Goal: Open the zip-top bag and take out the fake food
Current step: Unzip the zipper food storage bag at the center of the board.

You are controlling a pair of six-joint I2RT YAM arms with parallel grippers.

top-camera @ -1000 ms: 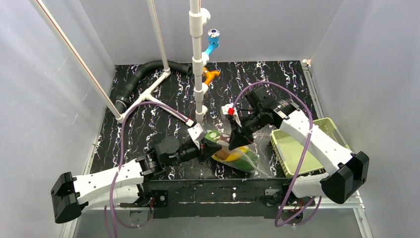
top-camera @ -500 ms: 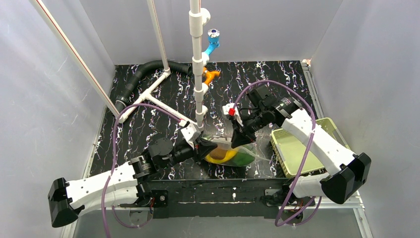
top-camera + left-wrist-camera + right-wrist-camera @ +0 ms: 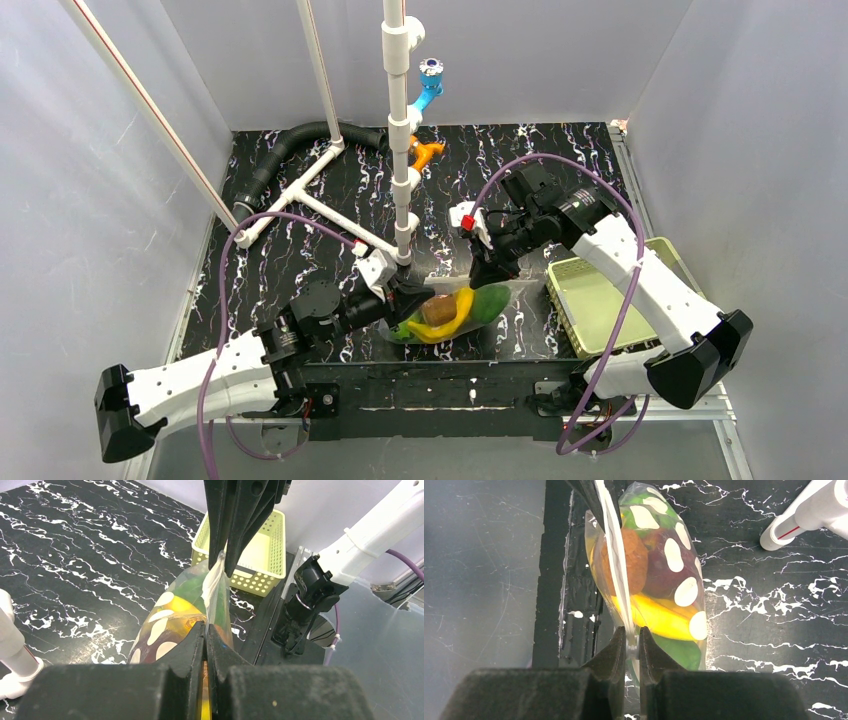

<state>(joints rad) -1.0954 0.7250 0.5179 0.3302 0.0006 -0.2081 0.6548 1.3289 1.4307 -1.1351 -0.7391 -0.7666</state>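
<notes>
Right now L gripper (image 3: 206, 628) & R gripper (image 3: 632, 633) both clamp zip-top bag (image 3: 676, 555) rim, fake food (image 3: 659, 618) inside.

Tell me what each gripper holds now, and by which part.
Both hold the zip-top bag by its zipper strip: the left gripper pinches one end, the right gripper the other.
</notes>
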